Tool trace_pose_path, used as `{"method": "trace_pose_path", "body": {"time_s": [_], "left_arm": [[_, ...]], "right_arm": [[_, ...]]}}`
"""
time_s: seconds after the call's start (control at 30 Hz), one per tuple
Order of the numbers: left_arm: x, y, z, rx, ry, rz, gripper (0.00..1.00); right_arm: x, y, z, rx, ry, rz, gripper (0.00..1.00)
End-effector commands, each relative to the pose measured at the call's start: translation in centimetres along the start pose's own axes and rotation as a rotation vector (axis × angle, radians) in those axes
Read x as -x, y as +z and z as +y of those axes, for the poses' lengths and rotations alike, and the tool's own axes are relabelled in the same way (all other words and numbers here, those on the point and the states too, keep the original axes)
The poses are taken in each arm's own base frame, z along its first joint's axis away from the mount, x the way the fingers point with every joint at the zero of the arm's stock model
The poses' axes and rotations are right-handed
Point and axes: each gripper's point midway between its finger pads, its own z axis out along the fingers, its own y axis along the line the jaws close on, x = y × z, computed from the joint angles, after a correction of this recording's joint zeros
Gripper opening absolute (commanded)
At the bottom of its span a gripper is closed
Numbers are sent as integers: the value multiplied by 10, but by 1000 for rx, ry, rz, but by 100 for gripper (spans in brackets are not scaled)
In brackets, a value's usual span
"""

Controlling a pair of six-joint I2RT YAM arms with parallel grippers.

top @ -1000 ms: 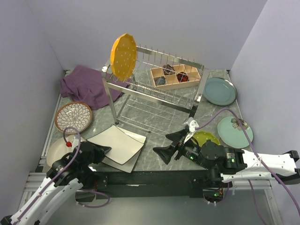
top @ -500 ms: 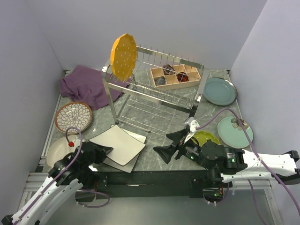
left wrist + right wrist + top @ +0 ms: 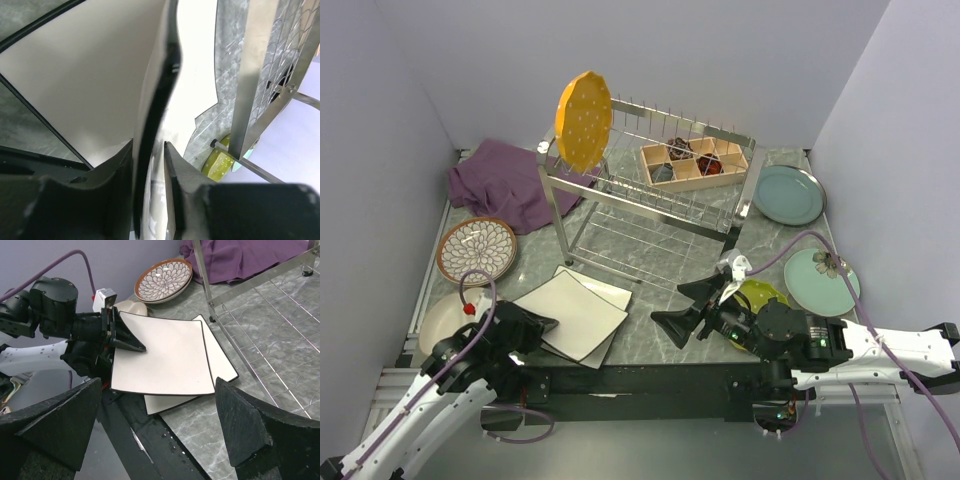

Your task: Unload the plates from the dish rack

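Top view: the silver dish rack point(image 3: 640, 208) stands on a grey marble table toward 12 o'clock. One orange round plate point(image 3: 584, 121) stands upright in the rack's 10 o'clock corner. A wooden compartment box point(image 3: 693, 163) lies on the table behind the rack, toward its 2 o'clock end. A purple cloth point(image 3: 500, 183) lies at 10 o'clock. A brown-rimmed patterned plate point(image 3: 477, 250) lies at 9 o'clock, and a cream round plate point(image 3: 438, 322) at 8. At 7 o'clock two cream square plates are stacked, the upper square plate point(image 3: 575, 315) askew on the lower square plate point(image 3: 610, 293). The left gripper point(image 3: 542, 325) is at the upper plate's 8 o'clock edge. The right gripper point(image 3: 668, 304), at 5 o'clock, has its fingers spread wide with nothing between them. A yellow-green plate point(image 3: 760, 295) lies just beside that arm. A mint flowered plate point(image 3: 820, 281) lies at 4 o'clock and a teal-grey plate point(image 3: 788, 194) at 2.

Left wrist view: the upper square plate's point(image 3: 90, 85) dark rim runs between the two fingers, one close on each side. Whether they are pressing it cannot be told. A rack leg point(image 3: 250, 75) rises at 2 o'clock.

Right wrist view: the wide-spread fingers frame the square stack point(image 3: 160, 360). The left gripper point(image 3: 127, 342) is at its 9 o'clock edge, with one finger lying on top of the plate.
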Motion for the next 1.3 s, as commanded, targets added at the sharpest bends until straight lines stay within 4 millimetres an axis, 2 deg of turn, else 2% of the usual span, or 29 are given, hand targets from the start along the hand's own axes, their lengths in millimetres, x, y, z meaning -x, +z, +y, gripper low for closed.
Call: {"method": "trace_pose_path", "body": {"time_s": [0.0, 0.5, 0.63, 1.27], "left_arm": [[-5, 0, -13, -51, -12, 28, 33], [0, -3, -25, -58, 16, 2, 51], [0, -3, -27, -64, 12, 2, 62], [3, 3, -39, -58, 44, -24, 75]], "right_arm": [[11, -3, 1, 0, 10, -33, 100], [13, -5, 0, 7, 18, -41, 100], [13, -5, 1, 9, 17, -42, 100], [15, -8, 0, 10, 20, -47, 100]]}}
